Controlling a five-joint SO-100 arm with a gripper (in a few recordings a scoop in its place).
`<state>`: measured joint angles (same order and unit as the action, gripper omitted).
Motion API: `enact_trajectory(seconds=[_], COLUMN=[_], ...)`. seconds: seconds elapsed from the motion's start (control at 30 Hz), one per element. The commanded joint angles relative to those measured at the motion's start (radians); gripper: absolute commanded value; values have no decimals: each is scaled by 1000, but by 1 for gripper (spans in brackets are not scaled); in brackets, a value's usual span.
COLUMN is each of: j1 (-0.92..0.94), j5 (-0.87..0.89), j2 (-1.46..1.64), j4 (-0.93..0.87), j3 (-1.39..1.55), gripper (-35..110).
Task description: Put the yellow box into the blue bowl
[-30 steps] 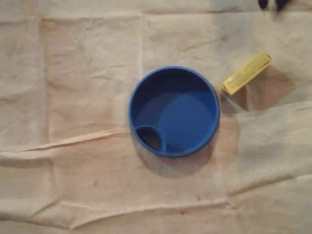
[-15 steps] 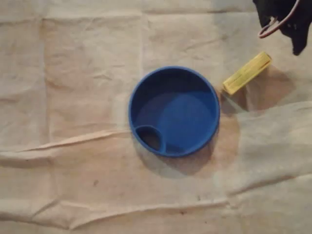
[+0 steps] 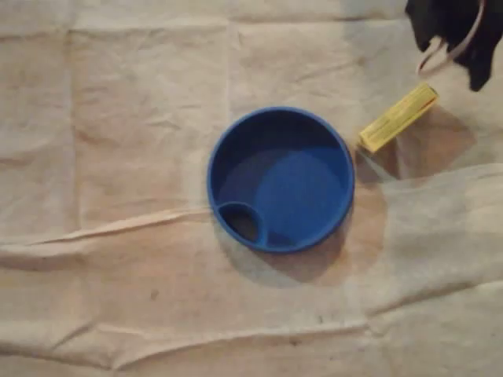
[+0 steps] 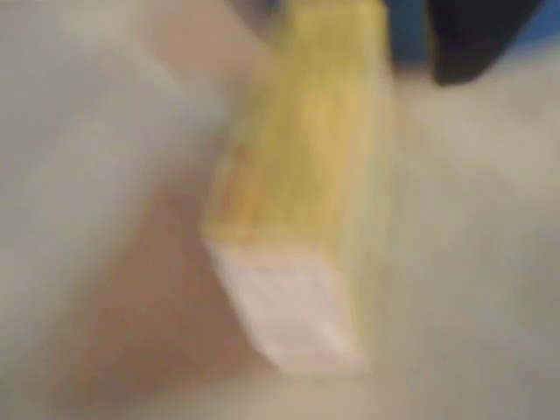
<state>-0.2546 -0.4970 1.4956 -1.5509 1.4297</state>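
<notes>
The yellow box (image 3: 398, 118) lies slanted on the cloth, just right of the blue bowl (image 3: 280, 179) and apart from its rim. My black gripper (image 3: 452, 59) hangs at the top right corner of the overhead view, just above the box's far end. Its two dark prongs stand apart, with nothing between them. The wrist view is blurred: the yellow box (image 4: 306, 192) is seen end-on and close, with a black finger (image 4: 472, 44) at the upper right and a strip of the blue bowl (image 4: 407, 31) behind.
A wrinkled beige cloth (image 3: 118, 157) covers the whole table, with raised folds along the front. A small round pocket (image 3: 242, 222) sits inside the bowl at its lower left. A thin cable (image 3: 448, 51) loops off the gripper.
My gripper has come in from the top right corner and moved down towards the box's far end. Box and bowl have not moved.
</notes>
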Motion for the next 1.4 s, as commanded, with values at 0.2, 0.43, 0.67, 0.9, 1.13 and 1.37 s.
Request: enact_trajectory(seconds=[0.2, 0.43, 0.67, 0.9, 1.13, 1.37], j1=[8, 9, 23, 35, 49, 51], j5=[-8, -11, -12, -14, -12, -12], j2=[-3, -64, -81, -84, -104, -147], j4=[91, 101, 104, 166, 152, 149], j3=[-38, -52, -57, -38, -37, -38], gripper=[29, 29, 29, 29, 29, 29])
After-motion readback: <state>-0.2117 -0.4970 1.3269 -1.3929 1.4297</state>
